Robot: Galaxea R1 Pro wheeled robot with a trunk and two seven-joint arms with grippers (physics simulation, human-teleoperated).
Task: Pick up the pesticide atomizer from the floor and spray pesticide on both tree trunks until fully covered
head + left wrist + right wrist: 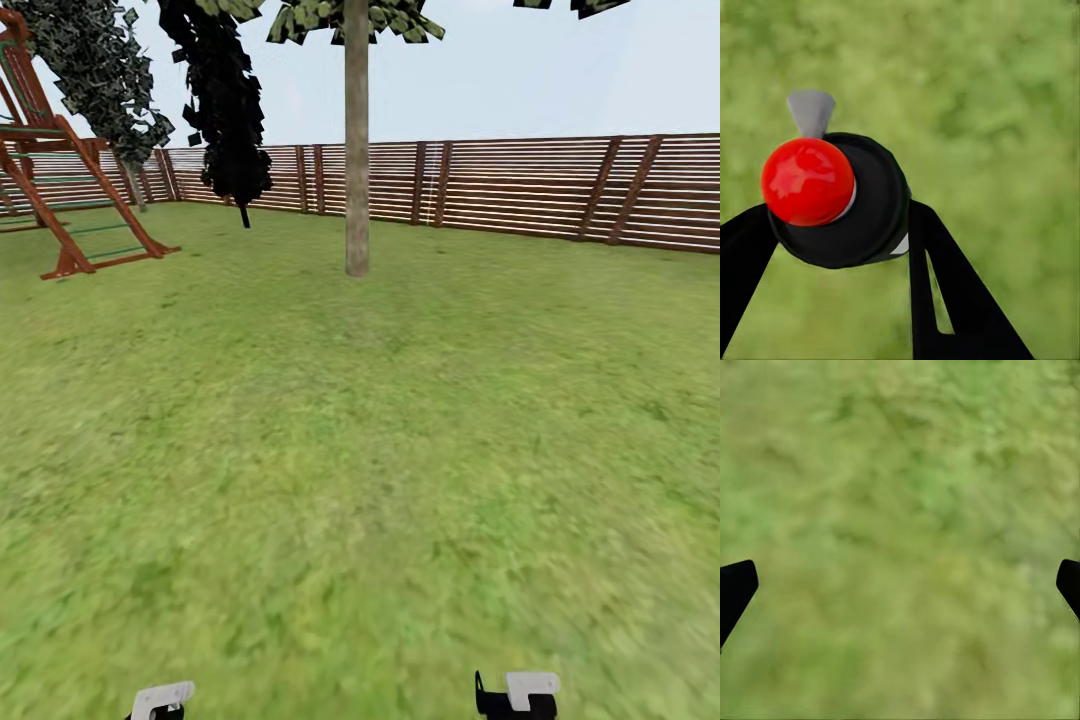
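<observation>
The pesticide atomizer [844, 199], dark with a red knob and a grey nozzle, sits clamped between the left gripper's [840, 225] two black fingers above blurry green grass [1005, 112]. Far ahead of both grippers a tree trunk [357, 180] stands upright on the lawn, the slatted fence [520, 185] beyond it and a wooden play frame [60, 190] off left. The right gripper [900, 585] points down at the grass, fingers spread wide and empty.

Blurry green floor [900, 525] seen below, R gripper [900, 589] held wide apart, two dark fingertips [735, 585] glimpsed at opposite edges, nothing gripped btwn them.
</observation>
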